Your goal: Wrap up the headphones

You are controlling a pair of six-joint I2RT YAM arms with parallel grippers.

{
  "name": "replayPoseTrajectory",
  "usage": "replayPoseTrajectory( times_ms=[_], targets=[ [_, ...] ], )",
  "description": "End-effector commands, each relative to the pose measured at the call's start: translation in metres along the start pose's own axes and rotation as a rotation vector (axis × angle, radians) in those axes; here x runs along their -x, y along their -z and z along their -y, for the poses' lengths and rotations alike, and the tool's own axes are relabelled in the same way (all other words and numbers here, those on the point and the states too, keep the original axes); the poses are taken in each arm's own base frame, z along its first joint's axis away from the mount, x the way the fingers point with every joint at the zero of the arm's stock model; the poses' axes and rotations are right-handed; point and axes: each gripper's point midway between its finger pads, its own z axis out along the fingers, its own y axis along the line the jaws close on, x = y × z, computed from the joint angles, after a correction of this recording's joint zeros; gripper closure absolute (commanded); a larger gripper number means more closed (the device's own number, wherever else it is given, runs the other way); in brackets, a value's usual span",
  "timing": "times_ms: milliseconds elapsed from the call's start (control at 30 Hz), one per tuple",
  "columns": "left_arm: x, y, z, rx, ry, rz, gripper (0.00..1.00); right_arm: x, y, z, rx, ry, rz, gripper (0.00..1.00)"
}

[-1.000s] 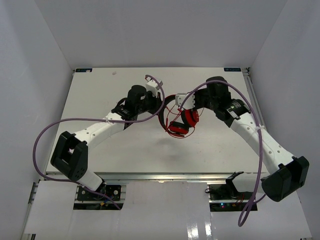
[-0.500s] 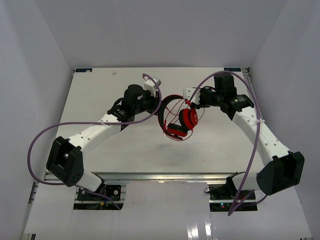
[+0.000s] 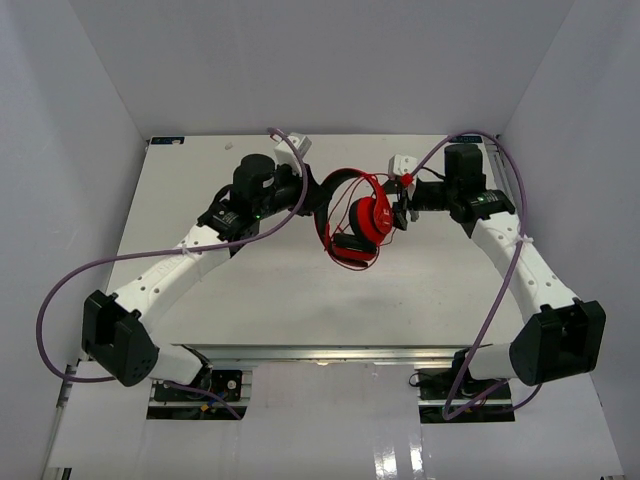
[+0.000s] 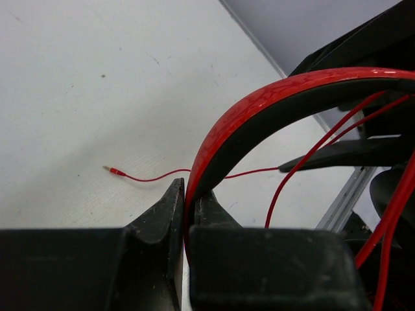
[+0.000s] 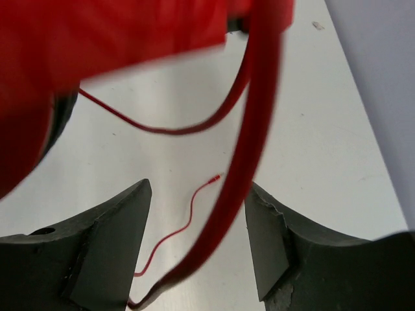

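Looking down from the top camera, you have the headphones (image 3: 352, 210) held up off the table (image 3: 200, 290) near the middle of the workspace, between your two grippers. Your left gripper (image 3: 312, 194) is pressed together on the headband (image 3: 338, 179). In the left wrist view its dark fingers (image 4: 162, 214) pinch the red-and-dark band just where it rises out of the jaws and arches away to the upper right. Below that arc the two earcups hang close together, one (image 3: 368, 215) showing its round red face to the top camera and the other (image 3: 350, 249) lower and darker. The thin red cable (image 4: 305, 162) runs in several strands across and under the headband, and its plug end (image 4: 111, 170) dangles loose in the air. Your right gripper (image 3: 401, 203) sits just beside the upper earcup, on its right, with its jaws spread apart and nothing clamped between them. In the right wrist view a blurred strand of cable passes through the gap, nearer the right-hand finger (image 5: 279, 240) than the left one. You cannot tell from these views whether it touches that finger. A large red blur, probably an earcup, fills the upper left of that view.
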Motion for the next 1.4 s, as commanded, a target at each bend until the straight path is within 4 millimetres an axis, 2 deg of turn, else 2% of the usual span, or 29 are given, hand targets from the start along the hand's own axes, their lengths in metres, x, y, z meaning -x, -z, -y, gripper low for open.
replayPoseTrajectory(
  times_ms=[0,200,300,367,433,500,567,700,833,1000,1300,1367],
  targets=[
    [0.085,0.035,0.047,-0.096,0.073,0.225,1.0,0.016,-0.01,-0.025,0.147,-0.143,0.173,0.34],
    [0.127,0.051,0.055,-0.081,0.178,0.352,1.0,0.032,-0.009,-0.04,0.211,-0.239,0.342,0.33],
    [0.143,0.056,0.058,-0.087,0.236,0.405,1.0,0.03,-0.009,-0.049,0.221,-0.289,0.38,0.34],
    [0.165,0.064,0.063,-0.099,0.26,0.479,1.0,0.042,-0.006,-0.05,0.238,-0.308,0.436,0.36],
    [0.177,0.067,0.064,-0.093,0.278,0.513,1.0,0.057,0.002,-0.057,0.259,-0.304,0.489,0.37],
    [0.183,0.067,0.064,-0.091,0.289,0.528,1.0,0.058,0.001,-0.057,0.273,-0.346,0.521,0.39],
    [0.187,0.066,0.063,-0.087,0.311,0.541,1.0,0.068,0.006,-0.06,0.299,-0.356,0.562,0.42],
    [0.196,0.066,0.061,-0.09,0.372,0.58,1.0,0.061,-0.002,-0.056,0.313,-0.404,0.563,0.5],
    [0.208,0.068,0.055,-0.064,0.422,0.636,1.0,0.058,-0.006,-0.065,0.32,-0.412,0.563,0.62],
    [0.219,0.065,0.053,-0.059,0.465,0.666,1.0,0.053,-0.01,-0.07,0.298,-0.416,0.545,0.84],
    [0.229,0.067,0.048,-0.037,0.495,0.705,1.0,0.051,-0.012,-0.072,0.225,-0.376,0.504,0.91],
    [0.23,0.071,0.038,0.022,0.507,0.728,1.0,0.05,-0.016,-0.067,0.183,-0.356,0.468,0.92]
  ],
)
